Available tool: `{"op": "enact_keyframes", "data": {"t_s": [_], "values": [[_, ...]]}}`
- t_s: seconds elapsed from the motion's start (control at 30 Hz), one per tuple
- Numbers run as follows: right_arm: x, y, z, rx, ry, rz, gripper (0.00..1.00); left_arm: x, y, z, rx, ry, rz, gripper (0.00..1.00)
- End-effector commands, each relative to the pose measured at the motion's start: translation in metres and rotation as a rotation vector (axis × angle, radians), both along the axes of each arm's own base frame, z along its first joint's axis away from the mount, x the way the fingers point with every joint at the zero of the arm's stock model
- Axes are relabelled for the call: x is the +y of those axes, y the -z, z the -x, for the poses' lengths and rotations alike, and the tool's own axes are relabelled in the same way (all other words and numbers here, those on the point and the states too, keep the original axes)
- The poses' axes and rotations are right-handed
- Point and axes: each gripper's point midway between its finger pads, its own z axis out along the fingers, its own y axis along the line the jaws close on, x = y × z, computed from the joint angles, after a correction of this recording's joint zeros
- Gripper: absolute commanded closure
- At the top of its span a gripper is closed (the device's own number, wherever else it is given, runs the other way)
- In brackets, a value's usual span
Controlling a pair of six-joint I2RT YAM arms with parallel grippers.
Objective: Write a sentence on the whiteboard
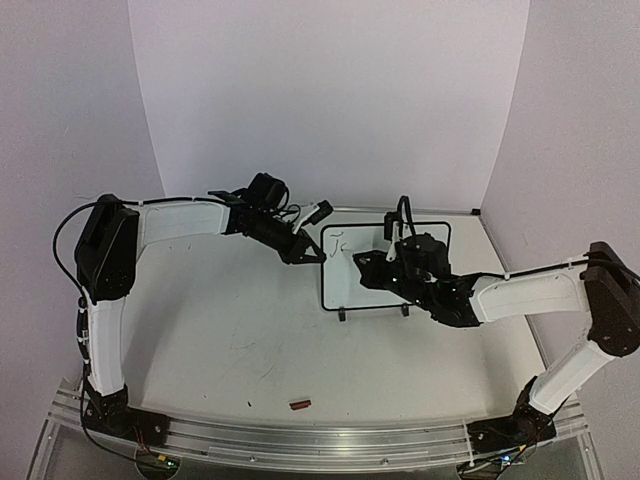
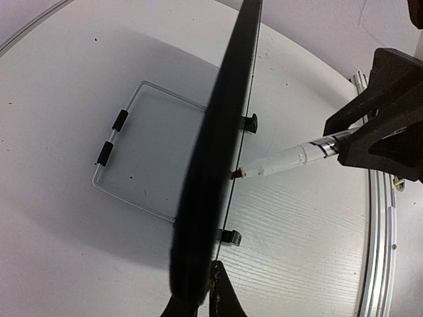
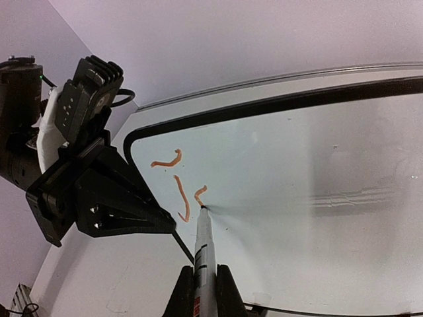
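Note:
The whiteboard (image 1: 340, 282) stands upright on two small black feet at the table's back middle. My left gripper (image 1: 312, 254) is shut on its left edge; in the left wrist view the board is a dark edge-on band (image 2: 221, 145) between the jaws (image 2: 208, 281). My right gripper (image 1: 375, 270) is shut on a white marker (image 3: 203, 254) whose tip touches the board (image 3: 317, 172). Of the sentence (image 3: 180, 191), only a "J" and one short curved stroke show, near the top left corner. They look orange in the right wrist view and dark in the top view (image 1: 337, 240).
A wire stand (image 2: 109, 142) with two black sleeves lies on the table behind the board. A small red-brown cap (image 1: 300, 404) lies near the front edge. An aluminium rail (image 1: 320, 440) runs along the near edge. White walls close the back and sides.

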Motion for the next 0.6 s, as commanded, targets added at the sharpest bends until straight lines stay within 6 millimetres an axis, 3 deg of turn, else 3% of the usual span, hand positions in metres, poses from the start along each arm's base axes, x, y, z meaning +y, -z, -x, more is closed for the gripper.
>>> {"op": "enact_keyframes", "data": {"t_s": [0.0, 0.57], "values": [[-0.017, 0.003, -0.008, 0.000, 0.089, 0.033, 1.00, 0.008, 0.005, -0.008, -0.034, -0.040, -0.048, 1.00], [-0.018, -0.023, -0.009, -0.046, 0.085, 0.026, 1.00, 0.008, 0.005, -0.008, -0.035, -0.039, -0.047, 1.00]]}}
